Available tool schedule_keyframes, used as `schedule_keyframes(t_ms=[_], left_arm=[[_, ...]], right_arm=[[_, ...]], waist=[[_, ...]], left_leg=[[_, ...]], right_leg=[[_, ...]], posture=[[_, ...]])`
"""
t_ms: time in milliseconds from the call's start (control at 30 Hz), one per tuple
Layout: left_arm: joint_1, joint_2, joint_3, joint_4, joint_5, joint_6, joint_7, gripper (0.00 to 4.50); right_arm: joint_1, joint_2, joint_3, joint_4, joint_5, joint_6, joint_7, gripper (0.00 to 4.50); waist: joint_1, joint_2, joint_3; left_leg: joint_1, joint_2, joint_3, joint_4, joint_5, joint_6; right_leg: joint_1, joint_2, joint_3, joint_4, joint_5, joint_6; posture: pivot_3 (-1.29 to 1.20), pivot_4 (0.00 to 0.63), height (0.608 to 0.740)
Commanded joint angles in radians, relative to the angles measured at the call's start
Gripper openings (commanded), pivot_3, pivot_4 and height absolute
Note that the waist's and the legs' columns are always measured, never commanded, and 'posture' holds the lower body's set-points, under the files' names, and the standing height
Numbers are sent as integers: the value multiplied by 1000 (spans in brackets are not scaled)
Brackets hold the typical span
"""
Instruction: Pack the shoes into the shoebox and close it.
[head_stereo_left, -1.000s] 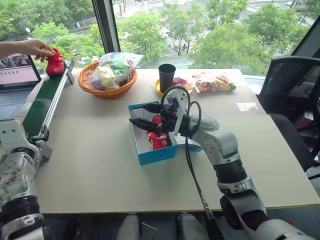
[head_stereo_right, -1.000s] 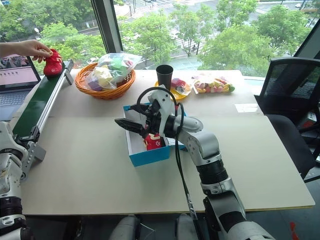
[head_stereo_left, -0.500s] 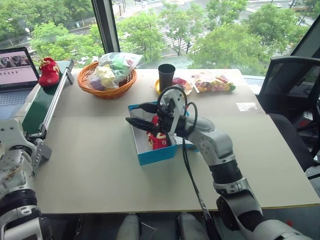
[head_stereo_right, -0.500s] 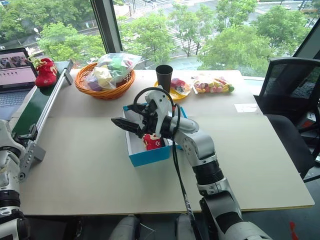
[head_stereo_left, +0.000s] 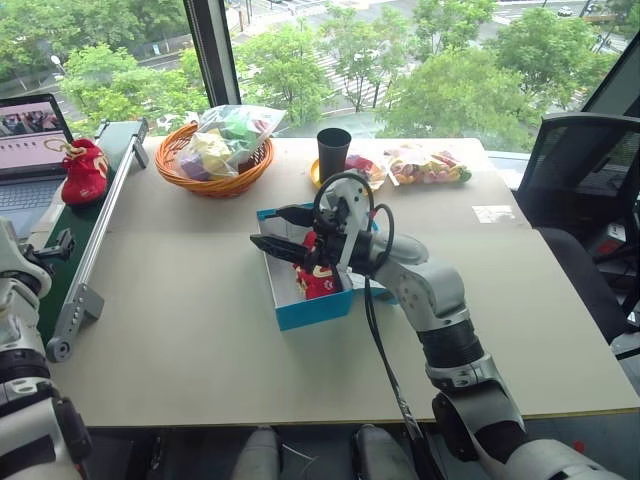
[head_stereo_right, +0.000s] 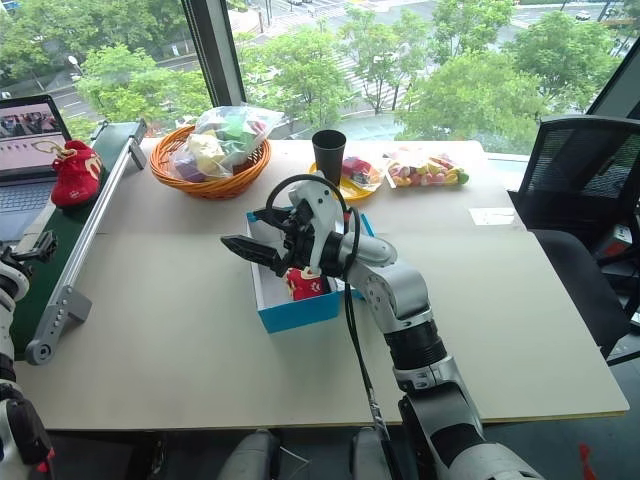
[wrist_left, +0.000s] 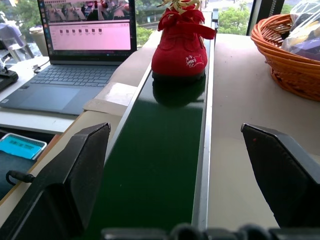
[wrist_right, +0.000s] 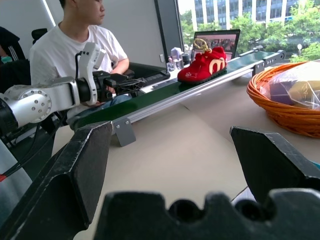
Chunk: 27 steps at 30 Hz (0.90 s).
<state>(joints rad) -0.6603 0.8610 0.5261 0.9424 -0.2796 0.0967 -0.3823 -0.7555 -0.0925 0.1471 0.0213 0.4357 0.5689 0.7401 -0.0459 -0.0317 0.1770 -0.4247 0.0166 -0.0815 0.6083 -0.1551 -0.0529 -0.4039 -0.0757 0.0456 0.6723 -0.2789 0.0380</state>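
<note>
One red shoe (head_stereo_left: 84, 170) stands on the green conveyor belt (head_stereo_left: 75, 225) at the far left of the table. My left gripper (wrist_left: 182, 170) is open and level, pointing along the belt at that shoe (wrist_left: 182, 47), which is still well ahead of its fingertips. The other red shoe (head_stereo_left: 318, 280) lies inside the open blue shoebox (head_stereo_left: 310, 315) in the middle of the table. My right gripper (head_stereo_left: 270, 227) hovers open over the box's left side, pointing left and holding nothing. My right arm hides the box's lid.
An orange basket (head_stereo_left: 212, 165) of bagged items, a black cup (head_stereo_left: 333, 152) and a bag of sweets (head_stereo_left: 428, 165) stand along the table's far side. A laptop (head_stereo_left: 35, 135) sits beyond the belt, where a person (wrist_right: 80, 40) is seated. An office chair (head_stereo_left: 585, 170) stands to the right.
The person's hand let go of the shoe and withdrew. The shoe has travelled along the belt towards me. My left arm has risen and swung outward to the belt. The right gripper stayed put.
</note>
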Motion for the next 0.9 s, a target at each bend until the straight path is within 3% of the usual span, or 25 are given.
schedule_keyframes(t_ms=[33,300,900], left_arm=[[-101,72,-13,99,16,-26,-5,4500],[-221,108,-33,282,19,20,-20,4500],[-144,111,-44,341,32,37,-10,4500]], right_arm=[[-1,0,-5,-53,13,-10,0,4464],[35,-56,11,-116,17,13,24,4464],[67,-119,18,-186,48,58,50,4464]], waist=[[0,0,0],[-1,-1,0],[0,-1,0]], left_leg=[[0,0,0,0,0,0],[0,0,0,0,0,0],[0,0,0,0,0,0]], right_leg=[[0,0,0,0,0,0],[0,0,-1,0,0,0],[0,0,-1,1,0,0]], posture=[[0,150,740],[0,150,740],[0,150,740]])
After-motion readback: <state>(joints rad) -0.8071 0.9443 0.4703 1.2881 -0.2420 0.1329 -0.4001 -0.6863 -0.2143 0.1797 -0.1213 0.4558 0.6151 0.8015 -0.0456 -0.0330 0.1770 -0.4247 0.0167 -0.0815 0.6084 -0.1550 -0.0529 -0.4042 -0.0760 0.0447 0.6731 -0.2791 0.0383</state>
